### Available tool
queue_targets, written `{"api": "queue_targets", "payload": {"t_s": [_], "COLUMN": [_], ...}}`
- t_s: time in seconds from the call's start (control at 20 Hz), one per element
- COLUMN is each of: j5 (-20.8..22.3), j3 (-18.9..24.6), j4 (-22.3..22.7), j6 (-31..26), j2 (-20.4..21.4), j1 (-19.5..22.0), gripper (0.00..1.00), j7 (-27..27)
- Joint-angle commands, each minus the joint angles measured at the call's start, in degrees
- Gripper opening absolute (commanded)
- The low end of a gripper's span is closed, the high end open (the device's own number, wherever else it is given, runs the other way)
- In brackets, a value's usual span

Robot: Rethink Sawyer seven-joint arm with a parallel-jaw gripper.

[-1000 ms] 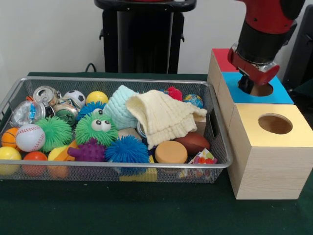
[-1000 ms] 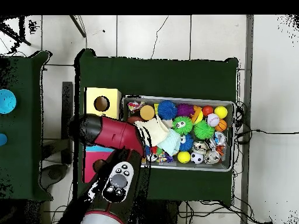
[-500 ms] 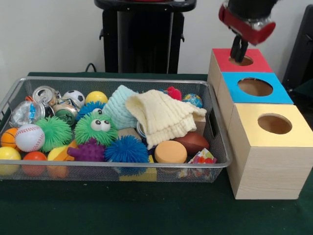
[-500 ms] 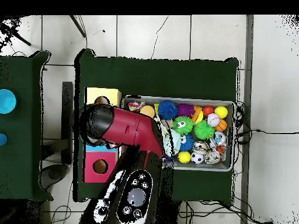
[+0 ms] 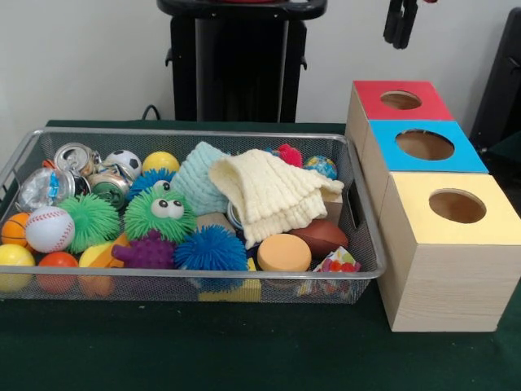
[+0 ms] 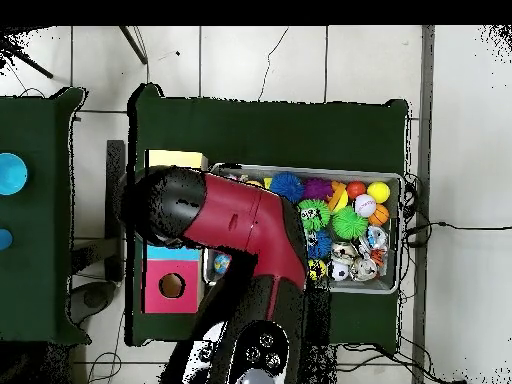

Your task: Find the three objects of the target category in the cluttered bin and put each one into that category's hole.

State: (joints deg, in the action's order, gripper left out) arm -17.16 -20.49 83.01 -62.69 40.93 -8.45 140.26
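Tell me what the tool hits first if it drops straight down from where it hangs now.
Probably the blue box, at or near its hole: the tool hangs high above it, pointing down, with nothing between. Depth is uncertain, so it could instead pass behind the box.

No legible txt, nos. or brand marks in either view. Crushed silver drink cans (image 5: 75,156) in the wire-mesh bin (image 5: 203,278) carry print, too small to read. Small colourful printed packet (image 5: 338,262) at bin's front corner: pattern only, nothing readable.
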Motion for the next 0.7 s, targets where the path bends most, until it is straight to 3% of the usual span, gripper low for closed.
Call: {"api": "queue_targets", "payload": {"t_s": [0.05, 0.35, 0.7], "j5": [5.8, 9.7, 14.0], "j3": [7.0, 14.6, 20.8], "j4": [0.3, 2.1, 3.5], "j6": [10.8, 24.5, 25.3], "j2": [-5.2, -7.7, -6.5], "j1": [6.1, 12.9, 17.7], "gripper": [0.00, 0.00, 0.00], "j7": [-7.3, -16.2, -16.8]}}
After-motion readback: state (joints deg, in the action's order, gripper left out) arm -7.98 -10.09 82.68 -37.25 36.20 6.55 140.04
